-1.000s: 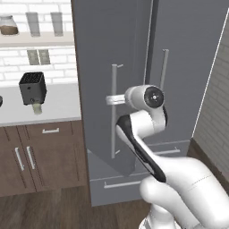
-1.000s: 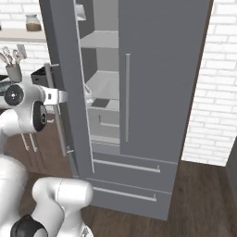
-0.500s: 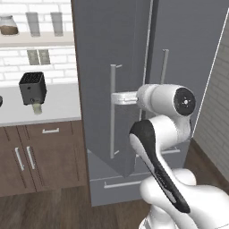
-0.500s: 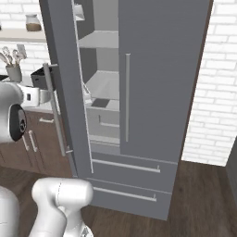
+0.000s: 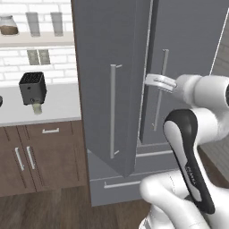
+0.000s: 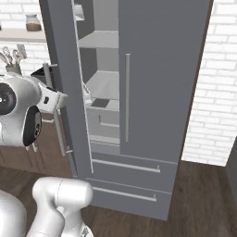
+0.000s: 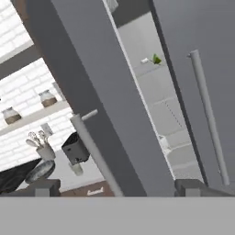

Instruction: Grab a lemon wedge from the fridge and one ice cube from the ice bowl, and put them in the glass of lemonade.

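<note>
The fridge [image 5: 116,67] has its left door [image 6: 62,69] swung open, with shelves showing inside. In the hand view a small yellowish-green lemon wedge [image 7: 157,58] lies on an upper shelf. My gripper [image 5: 159,82] hangs open with nothing in it, just right of the open door's edge and in front of the right door's handle [image 5: 160,89]. The gripper [image 6: 58,97] is also in the right base view, and in the hand view the left door's handle [image 7: 92,142] shows beyond its fingertips, not between the jaws. The glass of lemonade [image 5: 37,108] stands on the counter by the ice bowl [image 7: 39,170]. No ice cube can be made out.
A black toaster [image 5: 32,87] sits just behind the lemonade glass. A grey utensil cup [image 6: 11,62] stands on the counter, and jars [image 7: 47,98] and tall glasses [image 5: 44,23] line the wall shelf. Brown cabinets [image 5: 40,156] run below. A white brick wall [image 6: 213,92] is right of the fridge.
My gripper has let go of the left door's handle and moved right, past the door's edge toward the right door. Its jaws opened a little wider.
</note>
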